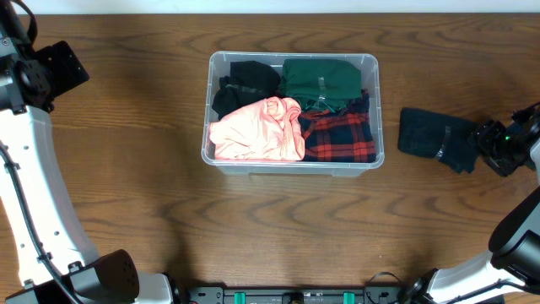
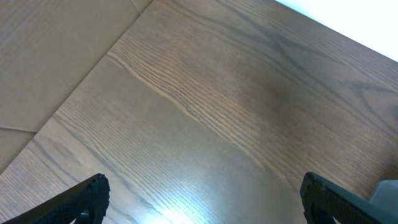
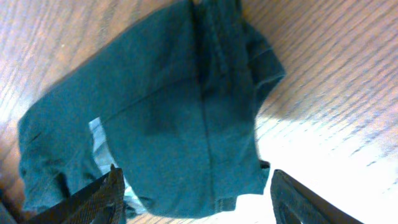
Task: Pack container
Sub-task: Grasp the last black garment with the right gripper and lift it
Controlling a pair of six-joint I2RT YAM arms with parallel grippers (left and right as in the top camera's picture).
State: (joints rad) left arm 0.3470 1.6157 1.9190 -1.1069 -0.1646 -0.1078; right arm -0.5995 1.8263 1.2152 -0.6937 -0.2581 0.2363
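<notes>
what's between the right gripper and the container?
A dark folded garment lies at the right gripper; then bare table up to the container. Seen in the overhead view.

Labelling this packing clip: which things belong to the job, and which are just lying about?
Job: container; pink garment, black garment, green garment, plaid garment inside it; dark garment on the table, by the right gripper.
Lying about: nothing else visible.

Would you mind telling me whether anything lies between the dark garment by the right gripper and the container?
Nothing visible does: only bare table separates the dark garment from the container, though clothes already fill it.
</notes>
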